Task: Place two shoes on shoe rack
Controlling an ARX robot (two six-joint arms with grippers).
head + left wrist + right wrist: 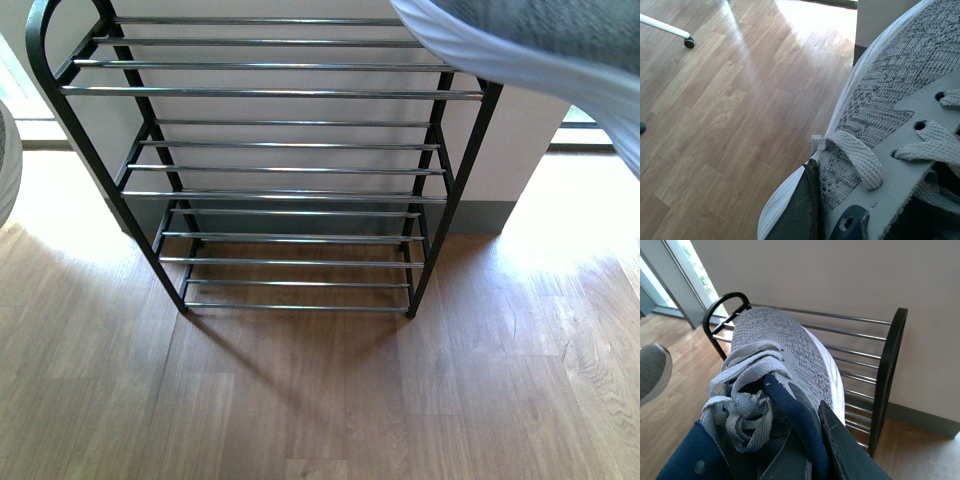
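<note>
Right fingers pinch the collar of one grey sneaker, its toe over the top bars of the shoe rack; left fingers seemingly clamp the second sneaker, aloft over the wooden floor

Two grey knit lace-up sneakers with thick white soles are in view. The right sneaker is high on the right, over the rack's top corner, and the left sneaker is out to the left, above bare floor. There is one open shoe rack with a black metal frame, standing far against the wall. It has two arched side ends, and its top tier has four thin chrome bars. On the floor to the left are one slim white tube leg and one small black castor.
</note>
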